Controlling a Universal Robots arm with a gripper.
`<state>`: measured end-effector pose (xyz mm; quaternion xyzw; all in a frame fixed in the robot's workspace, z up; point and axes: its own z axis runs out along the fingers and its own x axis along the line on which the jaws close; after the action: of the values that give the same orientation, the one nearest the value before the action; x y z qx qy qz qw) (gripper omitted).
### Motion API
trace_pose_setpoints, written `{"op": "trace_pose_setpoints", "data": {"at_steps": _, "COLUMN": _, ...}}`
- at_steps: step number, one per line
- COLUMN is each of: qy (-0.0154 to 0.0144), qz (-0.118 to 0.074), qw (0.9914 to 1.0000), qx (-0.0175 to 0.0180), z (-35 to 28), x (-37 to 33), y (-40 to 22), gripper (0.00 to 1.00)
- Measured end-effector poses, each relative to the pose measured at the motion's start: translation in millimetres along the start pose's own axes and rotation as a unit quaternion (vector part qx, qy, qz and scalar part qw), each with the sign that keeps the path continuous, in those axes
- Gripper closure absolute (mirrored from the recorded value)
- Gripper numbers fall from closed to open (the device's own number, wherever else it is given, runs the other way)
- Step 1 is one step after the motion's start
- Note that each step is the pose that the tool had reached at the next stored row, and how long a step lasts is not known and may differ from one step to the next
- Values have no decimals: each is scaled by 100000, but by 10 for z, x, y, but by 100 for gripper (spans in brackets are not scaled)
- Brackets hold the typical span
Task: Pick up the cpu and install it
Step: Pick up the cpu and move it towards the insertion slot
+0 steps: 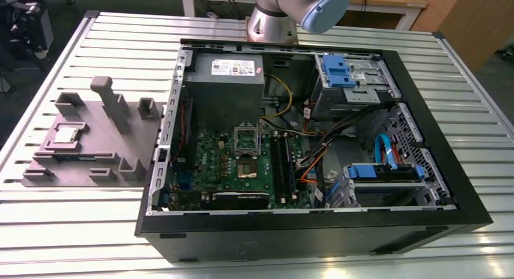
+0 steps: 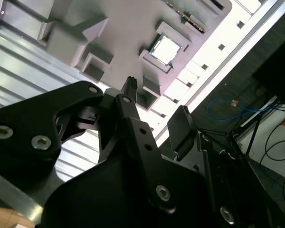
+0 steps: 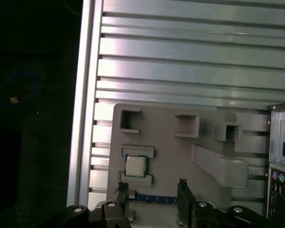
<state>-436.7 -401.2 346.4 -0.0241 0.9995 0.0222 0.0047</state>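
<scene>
The cpu (image 1: 66, 135) is sitting flat in a square recess of a grey fixture tray (image 1: 100, 144). The tray is lying on the slatted metal table (image 1: 80, 231) at the middle left of the exterior view, just beside the open black computer case (image 1: 321, 237). Inside the case, the green motherboard (image 1: 233, 171) is lying in the lower centre of that frame, with the silvery socket frame (image 1: 247, 137) near its upper edge. The large grey box with a white label (image 1: 225, 86) is sitting above it. The arm (image 1: 273, 20) is rising from the table at the top centre of the exterior view. In both wrist views the gripper (image 3: 152, 191) (image 2: 155, 99) is hanging over the tray (image 3: 171, 156) (image 2: 128, 28) with its two black fingers (image 3: 122, 192) (image 2: 130, 88) spread apart and gripping nothing. The cpu (image 3: 135, 165) (image 2: 165, 48) is showing its silvery top and thin darker rim between two short grey ledges, near the fingertips but clearly apart from them. In the first wrist view a narrow blue strip (image 3: 154, 198) is lying in the tray just beside the cpu's recess, and the corner of the case (image 3: 281, 156) is standing next to the tray.
</scene>
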Motion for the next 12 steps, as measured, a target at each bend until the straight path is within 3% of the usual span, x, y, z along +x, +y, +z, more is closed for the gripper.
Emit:
{"op": "trace_pose_setpoints", "data": {"at_steps": 5, "qy": -31, "qz": 854, "qw": 99996, "qx": 138, "z": 91, "x": 50, "y": -2, "gripper": 47}}
{"op": "trace_pose_setpoints", "data": {"at_steps": 12, "qy": -15, "qz": 886, "qw": 99996, "qx": 264, "z": 177, "x": 54, "y": -6, "gripper": 47}}
